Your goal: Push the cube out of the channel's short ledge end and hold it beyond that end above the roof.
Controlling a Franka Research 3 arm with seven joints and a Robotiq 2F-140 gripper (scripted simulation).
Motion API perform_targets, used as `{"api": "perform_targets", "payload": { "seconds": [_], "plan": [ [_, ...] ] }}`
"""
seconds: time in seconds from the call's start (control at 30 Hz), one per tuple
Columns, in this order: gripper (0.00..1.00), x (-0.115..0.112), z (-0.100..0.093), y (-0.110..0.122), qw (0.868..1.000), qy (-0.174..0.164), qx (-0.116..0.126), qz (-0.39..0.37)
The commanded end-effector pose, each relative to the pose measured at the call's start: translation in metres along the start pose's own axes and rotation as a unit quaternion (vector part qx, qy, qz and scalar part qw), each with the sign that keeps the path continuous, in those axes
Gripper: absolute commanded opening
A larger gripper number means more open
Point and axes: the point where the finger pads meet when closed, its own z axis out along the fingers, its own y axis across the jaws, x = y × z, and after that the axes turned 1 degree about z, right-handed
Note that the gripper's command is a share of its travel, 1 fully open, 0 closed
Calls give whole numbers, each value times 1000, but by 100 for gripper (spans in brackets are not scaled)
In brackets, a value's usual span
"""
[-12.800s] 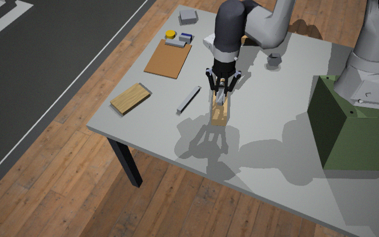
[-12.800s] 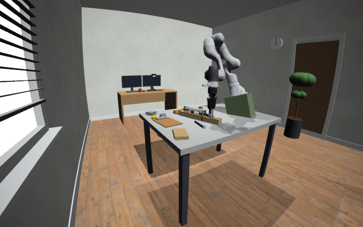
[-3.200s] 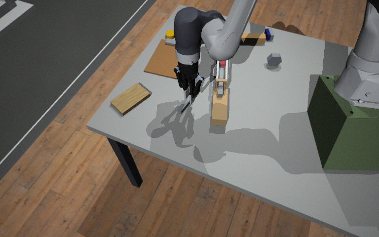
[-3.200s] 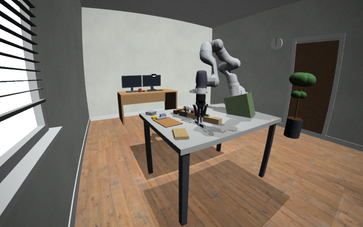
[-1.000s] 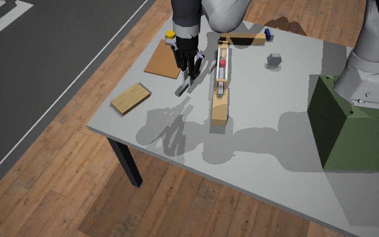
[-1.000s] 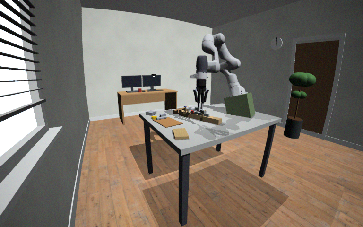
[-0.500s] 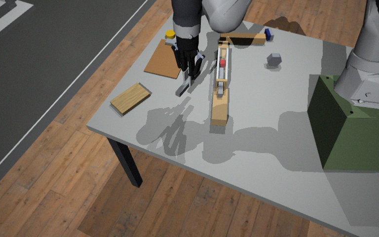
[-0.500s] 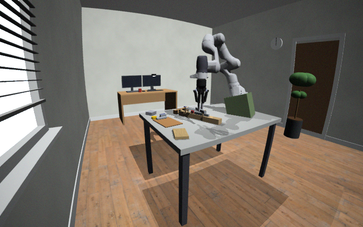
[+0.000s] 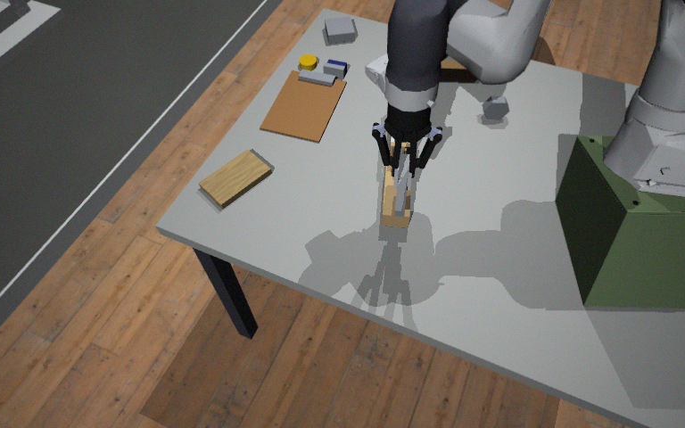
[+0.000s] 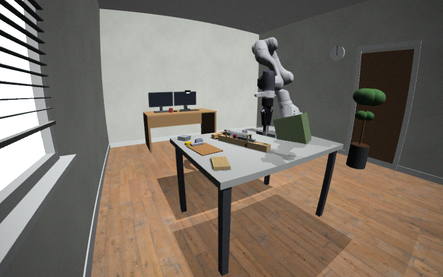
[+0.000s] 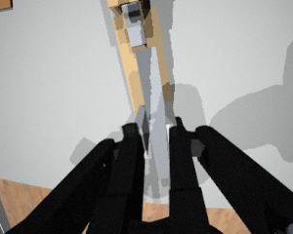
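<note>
From the top, a pale gray table [image 9: 468, 175] [image 10: 268, 161] [image 11: 49, 93] stands on a plank floor [image 9: 283, 360] [image 10: 131, 205]; the gripper [image 9: 403, 172] [image 10: 266, 133] [image 11: 156, 114] is over the wooden channel [image 9: 392, 203] [image 10: 237, 139] [image 11: 129, 68]. The exterior view shows the red cube [image 10: 235, 136] inside the channel, a desk [image 10: 179, 118] by the pale wall [image 10: 183, 58], and a potted plant [image 10: 357, 156] beside a brown door [image 10: 387, 103]. At the wrist, the fingers are narrow, closed around a gray bar [image 11: 157, 97].

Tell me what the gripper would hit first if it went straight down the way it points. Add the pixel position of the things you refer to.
Probably the wooden channel's near part [image 9: 395, 219] [image 11: 128, 73], met first by the grey bar [image 9: 400, 199] [image 11: 156, 97] in the gripper [image 9: 403, 172] [image 11: 156, 114]; the height between is unclear.
</note>
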Motion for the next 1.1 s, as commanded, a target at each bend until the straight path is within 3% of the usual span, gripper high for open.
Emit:
{"api": "perform_targets", "payload": {
  "seconds": [0.0,0.17,0.43,0.77,1.07],
  "plan": [
    [0,-2,12,-6,1000,-7,13,-20],
    [0,-2,36,-6,1000,-7,13,-20],
    [0,-2,39,-6,1000,-7,13,-20],
    [0,-2,59,-7,1000,-7,13,-20],
    [0,-2,61,-7,1000,-7,13,-20]
  ]
}}
